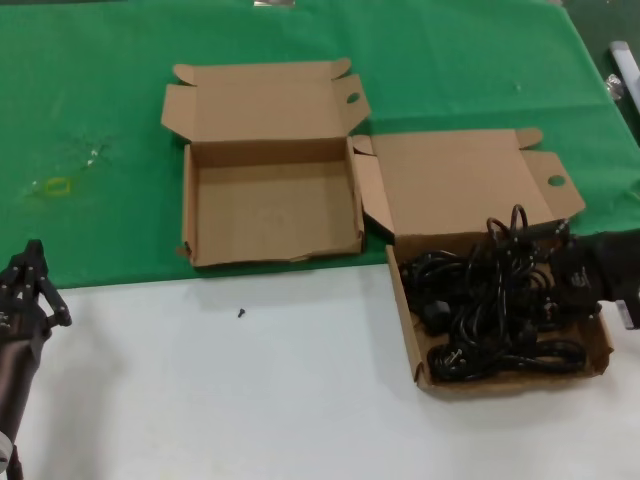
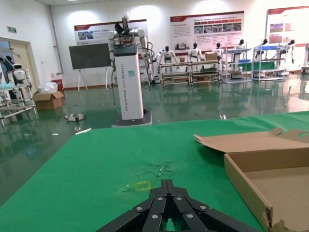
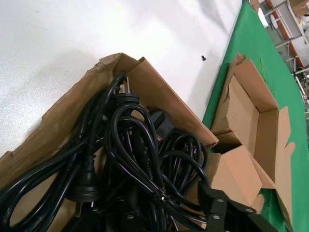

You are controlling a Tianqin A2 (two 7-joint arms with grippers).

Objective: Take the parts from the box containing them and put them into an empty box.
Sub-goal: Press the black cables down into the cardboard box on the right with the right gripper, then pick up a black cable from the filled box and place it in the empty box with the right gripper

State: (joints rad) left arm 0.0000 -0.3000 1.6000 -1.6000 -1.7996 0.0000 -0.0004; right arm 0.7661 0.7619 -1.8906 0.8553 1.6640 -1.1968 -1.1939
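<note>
The box containing the parts point(image 1: 410, 330) sits at the right, lid open, holding a tangle of black power cables point(image 1: 495, 300). The empty box point(image 1: 270, 250) lies to its left on the green cloth, lid folded back. My right gripper point(image 1: 570, 268) is down in the cable box at its far right side. In the right wrist view its jaws point(image 3: 164, 198) are spread wide among the cables point(image 3: 130, 145), with loops lying between them. My left gripper point(image 1: 30, 275) is parked at the lower left over the white table, fingers closed together point(image 2: 167, 182), holding nothing.
A small black screw point(image 1: 241, 312) lies on the white table in front of the empty box. A yellow mark point(image 1: 57, 186) is on the green cloth at the left. Some equipment point(image 1: 622, 62) stands at the far right edge.
</note>
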